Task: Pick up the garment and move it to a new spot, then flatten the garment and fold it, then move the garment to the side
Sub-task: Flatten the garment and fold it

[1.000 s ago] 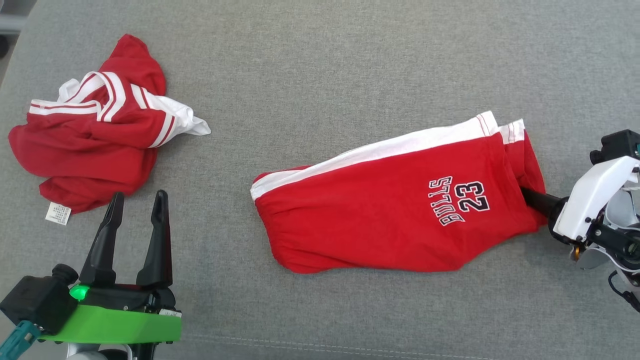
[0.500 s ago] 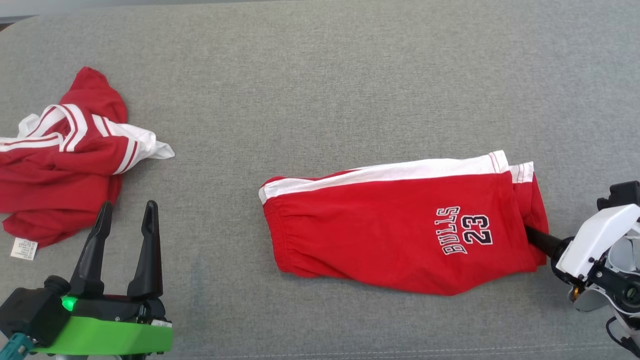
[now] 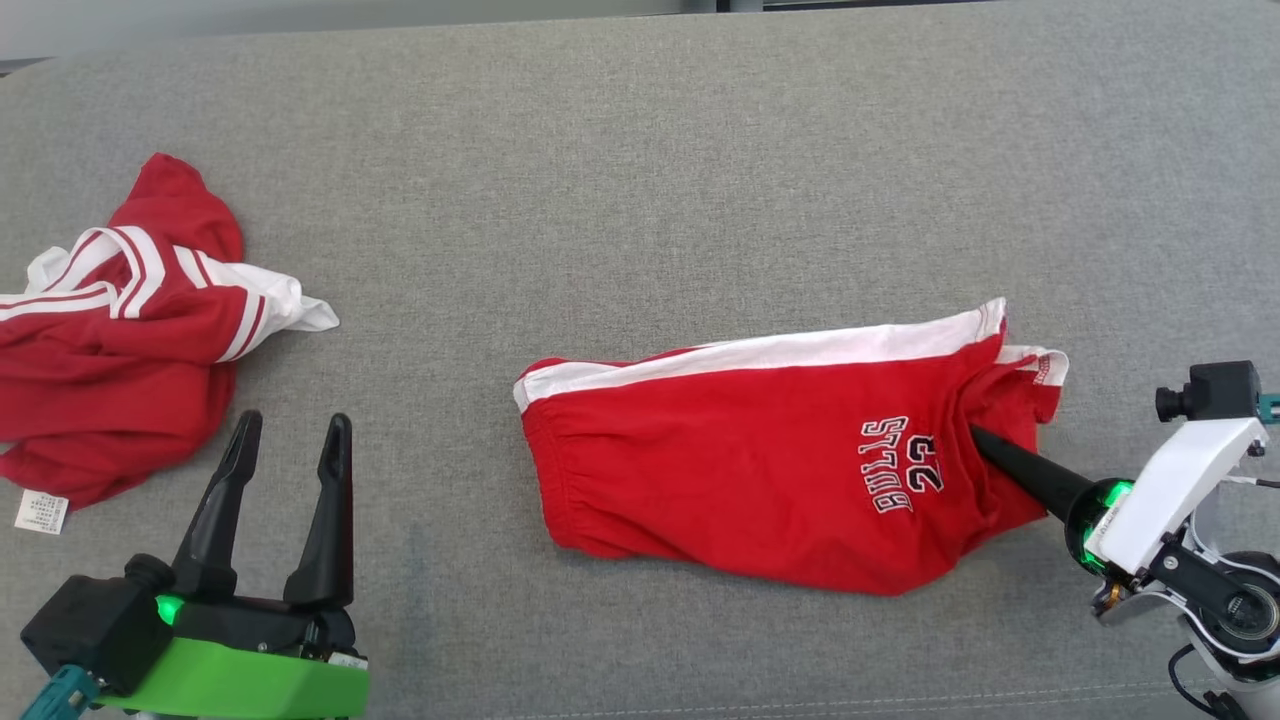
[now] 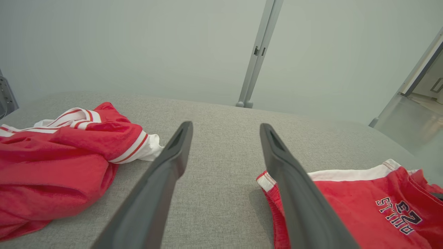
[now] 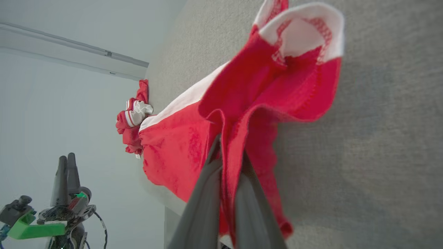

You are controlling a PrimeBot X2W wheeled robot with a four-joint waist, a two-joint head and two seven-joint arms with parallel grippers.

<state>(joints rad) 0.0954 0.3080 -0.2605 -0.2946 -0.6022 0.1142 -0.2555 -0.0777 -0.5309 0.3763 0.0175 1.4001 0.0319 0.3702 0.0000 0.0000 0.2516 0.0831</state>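
Red shorts (image 3: 750, 470) with a white side stripe and "BULLS 23" print lie folded on the grey cushion, waistband to the left. My right gripper (image 3: 985, 445) is shut on the leg-hem end, which is lifted and bunched; in the right wrist view the red cloth (image 5: 249, 114) is pinched between the fingers (image 5: 204, 204). The left gripper (image 3: 290, 440) stands open at the lower left, holding nothing, its fingers (image 4: 166, 173) over bare cushion between the two garments. The shorts (image 4: 349, 204) lie to its right.
A crumpled red top (image 3: 120, 330) with white stripes and a tag lies at the far left, just left of the left gripper; it also appears as a red heap (image 4: 59, 155). The cushion's front seam (image 3: 700, 700) runs along the bottom. A pale wall and door frame (image 4: 256, 52) stand beyond.
The right gripper has pushed left and up, lifting and bunching the shorts' hem end toward the print. The left gripper has shifted slightly right. The camera view had shifted between the earliest frames.
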